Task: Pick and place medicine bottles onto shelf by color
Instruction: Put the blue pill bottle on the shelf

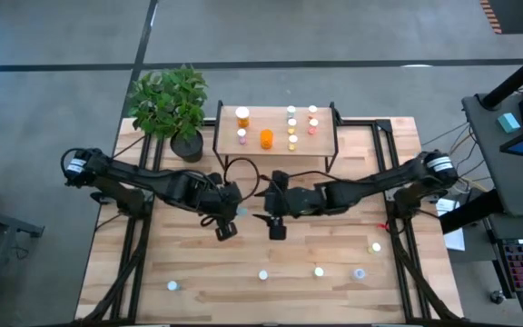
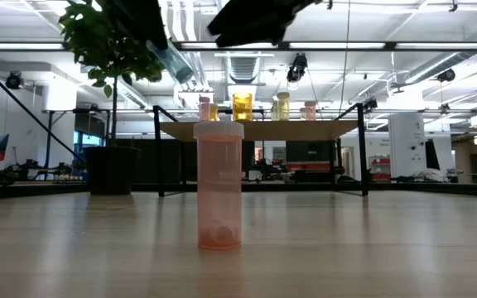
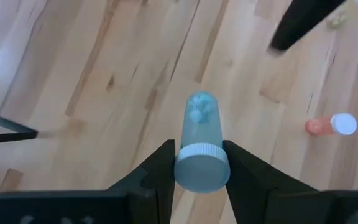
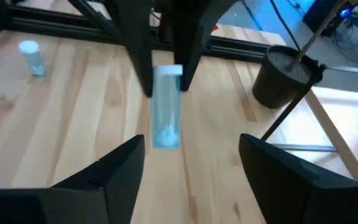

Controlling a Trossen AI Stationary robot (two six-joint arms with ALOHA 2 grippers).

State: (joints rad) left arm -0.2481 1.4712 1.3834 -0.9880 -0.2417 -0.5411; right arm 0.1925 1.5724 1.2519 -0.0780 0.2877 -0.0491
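Your left gripper [image 3: 197, 171] pinches the blue bottle [image 3: 199, 146] mid-table; your right gripper [image 4: 188, 162] faces it, fingers spread, empty

Left tool [image 3: 199, 177] grips blue bottle [image 3: 200, 140] by its cap.

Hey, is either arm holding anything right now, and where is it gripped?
The left end effector grips a blue bottle at its cap end. The right end effector is open and holds nothing.
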